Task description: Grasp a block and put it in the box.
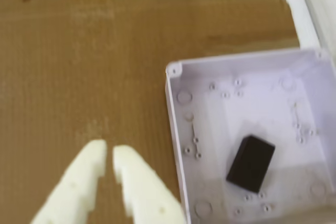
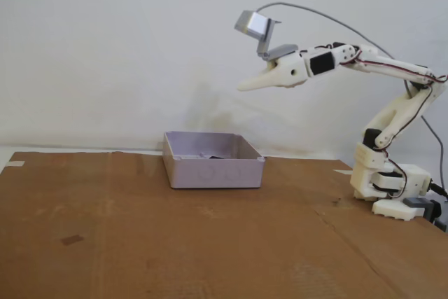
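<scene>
While the white plastic two-finger gripper (image 2: 243, 87) hangs high in the air in the fixed view, well above and just to the right of the shallow square pale lavender-grey plastic box (image 2: 213, 171), its two fingers lie nearly together, with only a narrow slit between their tips and nothing held between them, as the wrist view (image 1: 108, 150) shows. Inside the box (image 1: 173, 124) lies the small matte black rectangular block (image 1: 251, 162), resting tilted on the tray floor toward the near middle of the tray in the wrist view, clear of the walls. In the fixed view only a dark sliver of the block (image 2: 211, 154) shows over the box rim. The box stands on a brown cardboard sheet (image 2: 140, 243) that covers the table, toward its far edge and close to the pale wall (image 2: 105, 47). At the right of the fixed view the arm's white base (image 2: 390, 188) sits on the cardboard, well apart from the box, and a grey metallic camera housing (image 2: 255, 26) rides above the wrist with a grey cable (image 2: 329, 19) arching back toward the base.
</scene>
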Robot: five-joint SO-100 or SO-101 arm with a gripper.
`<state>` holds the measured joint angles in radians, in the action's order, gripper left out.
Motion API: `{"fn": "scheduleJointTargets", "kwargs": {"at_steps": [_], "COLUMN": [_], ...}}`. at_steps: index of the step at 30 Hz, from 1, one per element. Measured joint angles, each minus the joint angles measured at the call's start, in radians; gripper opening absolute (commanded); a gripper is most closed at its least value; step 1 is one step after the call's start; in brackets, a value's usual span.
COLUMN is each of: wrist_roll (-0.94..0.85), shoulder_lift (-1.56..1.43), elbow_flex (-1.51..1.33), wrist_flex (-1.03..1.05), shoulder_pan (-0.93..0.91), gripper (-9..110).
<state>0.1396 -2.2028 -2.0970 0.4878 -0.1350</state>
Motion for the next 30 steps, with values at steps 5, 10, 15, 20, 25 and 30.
{"fn": "scheduleJointTargets", "kwargs": {"at_steps": [5,10,15,20,25,30], "wrist_roll": [0.0,0.0,0.0,0.0,0.0,0.0], "shoulder_lift": [-0.118,-0.247,-0.37,-0.479,-0.569,-0.644], "elbow_flex": [-0.117,-0.239,-0.362,-0.448,-0.526,-0.591], "wrist_flex": [0.0,0.0,0.0,0.0,0.0,0.0], "shoulder_pan": [-0.003,-0.002,-0.002,-0.002,-0.002,-0.002], "gripper": [0,0,0,0,0,0]}}
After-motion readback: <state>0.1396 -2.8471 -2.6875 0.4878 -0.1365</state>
